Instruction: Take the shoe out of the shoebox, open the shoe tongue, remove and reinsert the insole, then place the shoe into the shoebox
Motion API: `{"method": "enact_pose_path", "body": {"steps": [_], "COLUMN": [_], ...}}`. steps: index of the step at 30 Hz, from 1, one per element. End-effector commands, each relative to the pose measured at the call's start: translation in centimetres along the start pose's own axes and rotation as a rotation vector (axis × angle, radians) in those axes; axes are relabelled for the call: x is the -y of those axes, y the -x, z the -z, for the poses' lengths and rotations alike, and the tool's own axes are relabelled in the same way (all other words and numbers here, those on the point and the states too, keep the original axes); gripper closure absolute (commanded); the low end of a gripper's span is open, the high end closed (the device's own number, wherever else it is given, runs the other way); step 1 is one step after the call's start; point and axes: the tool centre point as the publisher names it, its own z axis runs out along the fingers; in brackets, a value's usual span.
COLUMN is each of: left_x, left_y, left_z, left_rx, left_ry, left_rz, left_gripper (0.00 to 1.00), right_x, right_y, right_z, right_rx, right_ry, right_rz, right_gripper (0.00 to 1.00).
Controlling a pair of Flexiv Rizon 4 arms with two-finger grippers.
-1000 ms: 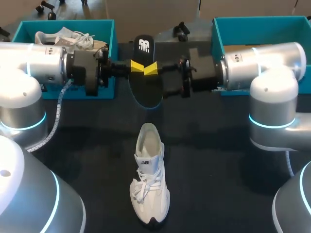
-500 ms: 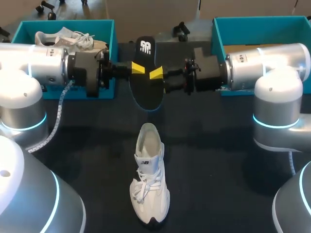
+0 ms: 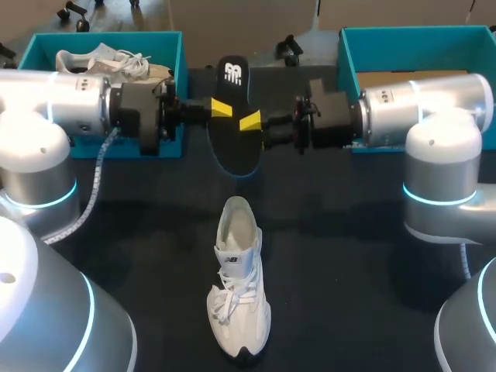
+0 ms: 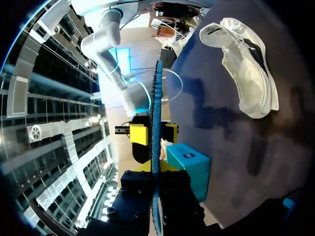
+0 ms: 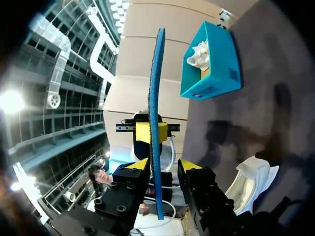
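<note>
A black insole (image 3: 235,132) with a blue underside is held flat above the table's back middle. My left gripper (image 3: 220,108) is shut on it from the left; in the left wrist view its fingers (image 4: 156,173) clamp the insole (image 4: 156,123). My right gripper (image 3: 250,121) comes in from the right. In the right wrist view the insole (image 5: 154,98) is between its yellow tips (image 5: 160,166); one finger touches it and a gap shows at the other. The white shoe (image 3: 239,287) lies on the dark table, toe toward the front.
A teal shoebox (image 3: 170,46) at the back left holds another white shoe (image 3: 101,62). A second teal shoebox (image 3: 349,46) stands at the back right, partly behind my right arm. Dark table surface lies around the shoe.
My right gripper's fingers have narrowed around the insole, and its tip has shifted slightly right and lower. The left gripper and the shoe have not moved.
</note>
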Motion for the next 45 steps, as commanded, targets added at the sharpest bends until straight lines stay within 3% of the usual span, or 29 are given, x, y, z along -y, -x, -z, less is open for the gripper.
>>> {"method": "enact_pose_path", "body": {"steps": [1, 11, 15, 16, 17, 22, 23, 24, 25, 32, 35, 45], "left_x": [-0.1, 0.0, 0.0, 0.0, 0.1, 0.2, 0.3, 0.4, 0.4, 0.9, 1.2, 1.2], "left_y": [-0.2, -0.3, -0.4, -0.4, -0.4, -0.5, -0.5, -0.5, -0.4, -0.1, -0.3, -0.3], "left_z": [-0.3, -0.5, -0.6, -0.6, -0.6, -0.6, -0.6, -0.5, -0.4, 2.0, 3.5, 3.5], "left_rx": [-0.001, -0.005, -0.007, -0.007, -0.010, -0.027, -0.030, -0.032, -0.032, -0.079, -0.186, -0.186], "left_ry": [0.000, 0.005, 0.007, 0.008, 0.010, 0.011, 0.012, 0.012, 0.012, 0.011, 0.039, 0.039], "left_rz": [-0.003, -0.005, -0.007, -0.007, -0.010, -0.023, -0.026, -0.026, -0.025, 0.038, -0.035, -0.035], "left_gripper": [1.00, 1.00, 1.00, 1.00, 1.00, 1.00, 0.90, 0.59, 0.00, 0.00, 0.00, 0.00], "right_x": [0.2, -0.1, -0.2, -0.2, -0.2, 0.2, 0.2, 0.3, 0.3, 0.3, 0.2, 0.1], "right_y": [-0.1, 0.0, 0.1, 0.1, 0.1, 0.3, 0.3, 0.4, 0.4, 1.4, 1.9, 2.3], "right_z": [-0.2, -0.6, -0.7, -0.8, -0.8, -0.7, -0.6, -0.5, -0.5, 0.4, 0.7, 1.0], "right_rx": [0.003, -0.001, -0.005, -0.005, -0.006, -0.011, -0.011, -0.010, -0.012, -0.019, -0.030, -0.045], "right_ry": [0.003, -0.007, -0.011, -0.012, -0.013, -0.006, -0.004, -0.003, 0.001, 0.020, 0.027, 0.046], "right_rz": [0.000, 0.001, 0.003, 0.003, 0.003, 0.003, 0.004, 0.005, 0.011, 0.059, 0.069, 0.075], "right_gripper": [0.66, 0.72, 0.82, 0.87, 1.00, 1.00, 1.00, 1.00, 1.00, 1.00, 1.00, 1.00]}}
